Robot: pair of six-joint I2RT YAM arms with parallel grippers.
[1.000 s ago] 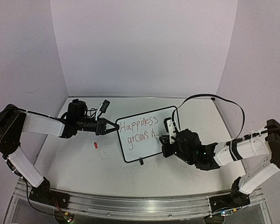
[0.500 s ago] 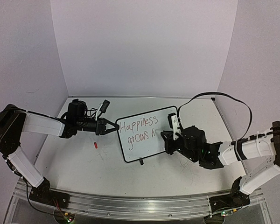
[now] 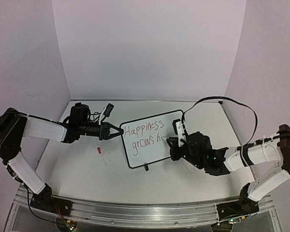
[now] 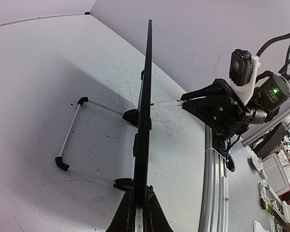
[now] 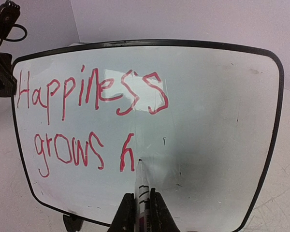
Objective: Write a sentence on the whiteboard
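The whiteboard (image 3: 152, 137) stands upright mid-table, black-framed, and fills the right wrist view (image 5: 208, 121). Red lettering on it reads "Happiness" above "grows h" (image 5: 82, 123). My left gripper (image 3: 117, 132) is shut on the board's left edge; in the left wrist view the board (image 4: 146, 96) shows edge-on between the jaws. My right gripper (image 3: 174, 143) is shut on a white marker (image 5: 142, 191), whose tip sits at the board face just right of the "h". The marker also shows in the left wrist view (image 4: 166, 103), tip at the board.
A small red marker cap (image 3: 99, 150) lies on the table left of the board. The board's wire stand (image 4: 75, 135) reaches out behind it. Purple walls enclose the table on three sides; a metal rail (image 3: 135, 212) runs along the near edge.
My right gripper with the marker drew back from the board to the right, then came in again to just right of the "h". The left arm and board have not moved.
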